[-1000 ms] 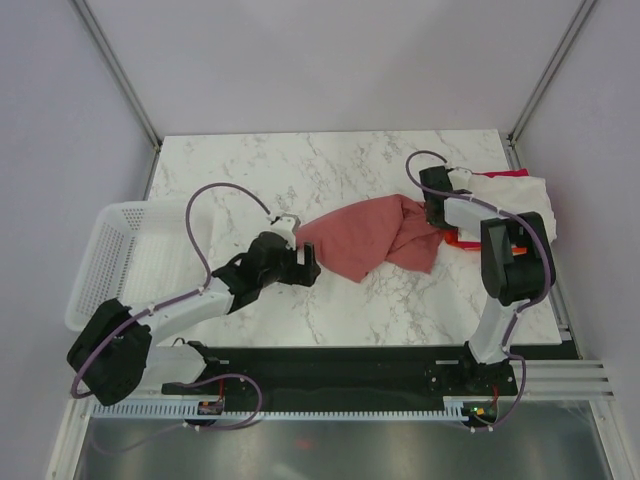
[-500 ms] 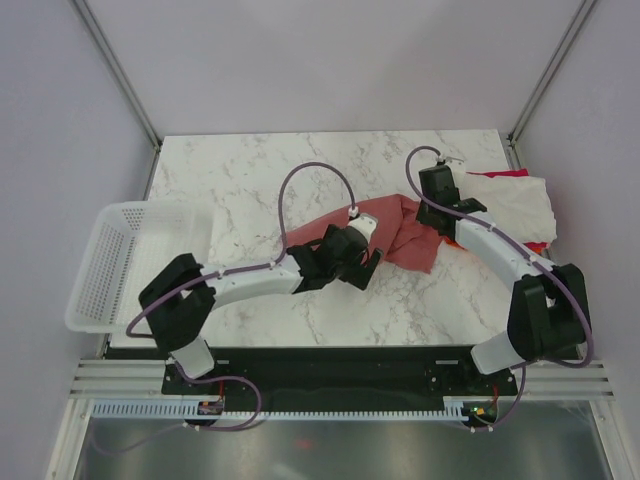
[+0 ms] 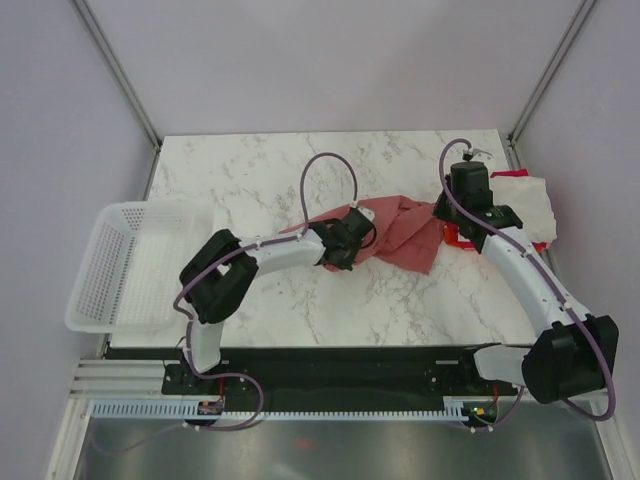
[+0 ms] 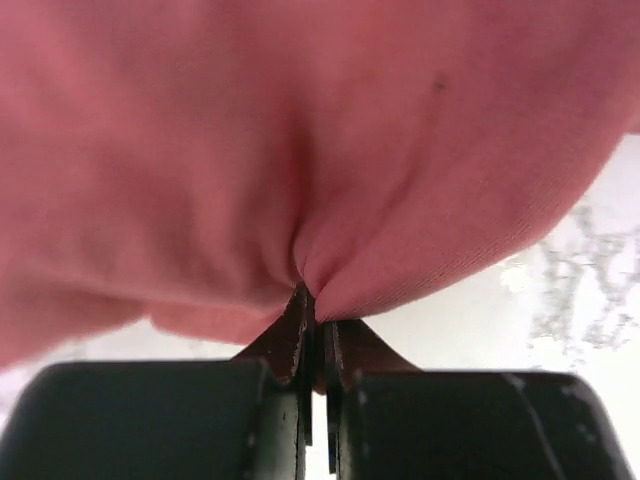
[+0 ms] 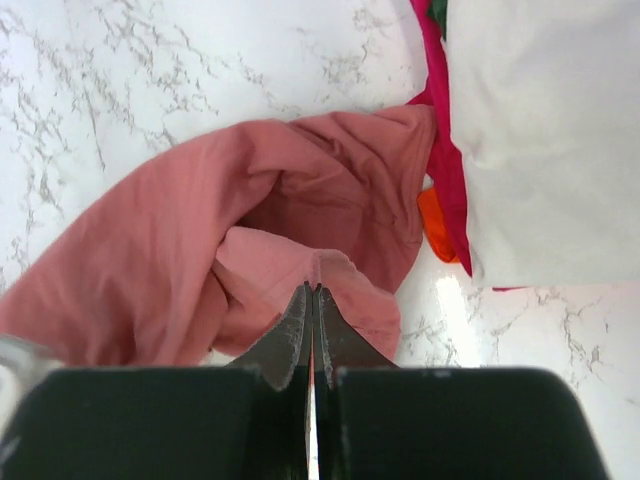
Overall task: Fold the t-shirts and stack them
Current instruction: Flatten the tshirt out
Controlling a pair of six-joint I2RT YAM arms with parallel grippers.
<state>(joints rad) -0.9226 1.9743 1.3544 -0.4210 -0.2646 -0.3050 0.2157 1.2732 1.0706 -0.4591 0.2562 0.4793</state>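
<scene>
Salmon-red t-shirt [image 3: 405, 228] lies bunched right of centre in the top view, on the marble table [image 3: 300, 170]. Left gripper [image 4: 312, 300]: jaws pressed together on a fold of its cloth. Right gripper [image 5: 313, 293] likewise pinches a raised fold. Cream-white shirt [image 5: 540, 130] fills the upper right of the right wrist view, lying over the magenta shirt [image 5: 447, 170] and orange shirt [image 5: 436, 225] — the magenta one touches the salmon cloth.

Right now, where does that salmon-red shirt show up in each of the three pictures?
Top external: salmon-red shirt lies crumpled, right of centre.
Left wrist: fills the upper picture, pinched by the left gripper.
Right wrist: centre-left, a fold pinched by the right gripper.
Shared landmark: the white marble table beneath it.
</scene>
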